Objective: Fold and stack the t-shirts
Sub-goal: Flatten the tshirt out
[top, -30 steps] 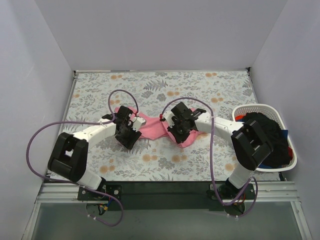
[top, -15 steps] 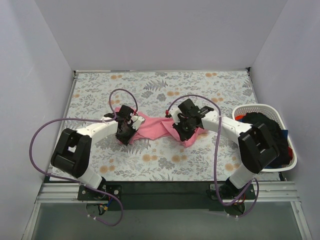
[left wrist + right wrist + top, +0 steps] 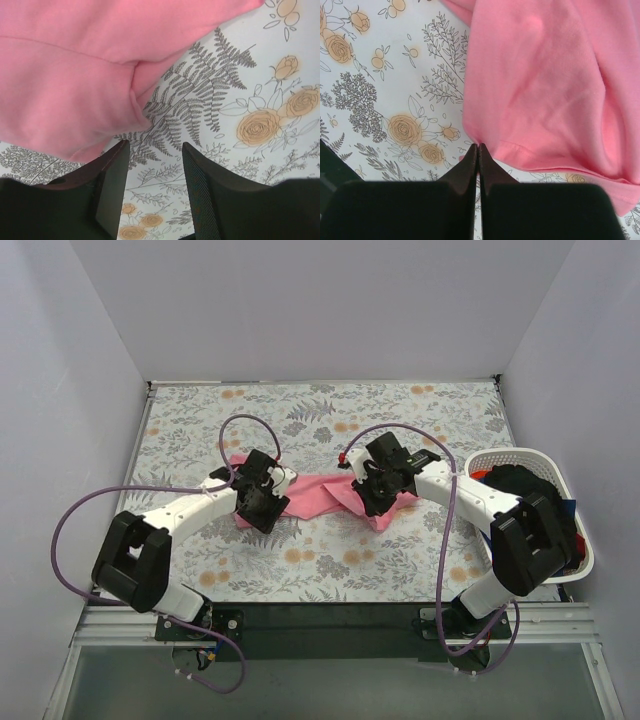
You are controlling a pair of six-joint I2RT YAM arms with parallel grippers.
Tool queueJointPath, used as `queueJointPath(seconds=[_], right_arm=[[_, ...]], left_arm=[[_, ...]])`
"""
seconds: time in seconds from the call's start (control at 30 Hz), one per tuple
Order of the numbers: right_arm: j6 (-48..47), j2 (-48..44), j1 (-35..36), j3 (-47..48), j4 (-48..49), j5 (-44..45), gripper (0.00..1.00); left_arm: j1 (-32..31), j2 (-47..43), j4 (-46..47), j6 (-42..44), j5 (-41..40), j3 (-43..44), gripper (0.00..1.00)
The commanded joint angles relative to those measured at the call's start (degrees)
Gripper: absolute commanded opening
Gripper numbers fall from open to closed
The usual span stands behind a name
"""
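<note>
A salmon-pink t-shirt [image 3: 315,495] lies bunched in a band on the floral tablecloth [image 3: 330,410], stretched between my two grippers. My left gripper [image 3: 266,510] hovers at its left end. In the left wrist view the jaws [image 3: 154,150] stand open with only tablecloth between them, and the pink cloth [image 3: 65,75] lies just beyond the left fingertip. My right gripper [image 3: 368,498] is at the shirt's right end. In the right wrist view it [image 3: 478,146] is shut on the hem's corner of the pink shirt [image 3: 545,75]. More t-shirts, black [image 3: 530,502] with red [image 3: 478,477] and dark blue [image 3: 572,508] showing, fill the basket.
The white plastic laundry basket [image 3: 520,455] stands at the table's right edge, close to the right arm's elbow. Purple cables loop above both arms. Grey walls close in the left, back and right sides of the table.
The right gripper has moved right and back, drawing the pink shirt out into a flatter band. The left gripper stayed part open and shifted slightly right along the shirt's left end.
</note>
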Motion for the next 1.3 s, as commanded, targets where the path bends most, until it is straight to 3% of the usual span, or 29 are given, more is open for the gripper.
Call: queueJointPath(seconds=[0.0,0.33,0.57,0.67,0.77,0.9,1.07,1.27], right_arm=[[-0.6,-0.9,-0.4,-0.4,-0.6,-1.3,0.01],[-0.8,-1.0,-1.3,-2.0,-0.5,-1.2,0.01],[-1.4,-1.3,-2.0,-2.4,-0.6,-0.8,0.01],[-2.1,-2.1,-2.4,-2.1,-1.2,-0.6,0.01],[-4.3,-3.7,-3.4,-0.7,-3.3,0.4,0.01],[-8.4,-7.8,-6.8,2.2,-5.0,2.3,0.01],[-13.0,-10.5,-11.8,10.4,-5.9,4.4,0.01],[-16.0,-8.9,-17.4,26.3,-3.4,6.7,0.01]], left_arm=[[-1.7,0.6,5.2,-3.6,-5.7,-1.7,0.46],[-2.0,4.4,11.7,-6.5,-16.5,-2.5,0.37],[-2.0,6.6,10.2,-6.3,-13.3,-2.8,0.07],[-1.9,4.6,6.8,-5.6,-13.0,-2.0,0.00],[-1.2,-0.1,-0.3,-2.9,-12.1,2.2,0.00],[3.8,-4.6,-10.0,3.5,-12.2,14.1,0.00],[15.0,-3.2,-11.9,9.0,-11.4,29.3,0.00],[20.0,2.7,-8.7,10.0,-10.8,46.0,0.00]])
